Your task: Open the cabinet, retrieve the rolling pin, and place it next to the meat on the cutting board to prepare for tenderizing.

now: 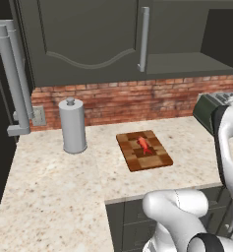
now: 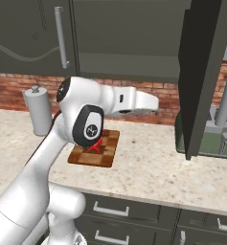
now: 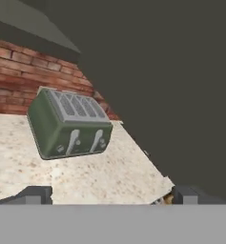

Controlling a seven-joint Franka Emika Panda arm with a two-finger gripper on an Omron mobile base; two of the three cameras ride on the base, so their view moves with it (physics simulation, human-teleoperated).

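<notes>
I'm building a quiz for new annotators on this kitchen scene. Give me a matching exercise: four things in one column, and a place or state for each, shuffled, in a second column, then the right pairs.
Things:
1. meat
2. grey canister
3. right cabinet door
4. toaster

Places or states:
A. swung open, edge toward the counter front
B. green, on the counter against the brick wall, to the right
C. lying on the cutting board
D. standing upright on the counter, left of the board

Pairs: 1-C, 2-D, 3-A, 4-B

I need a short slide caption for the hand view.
Open gripper faces a green toaster on the counter, beside the open cabinet door.
</notes>
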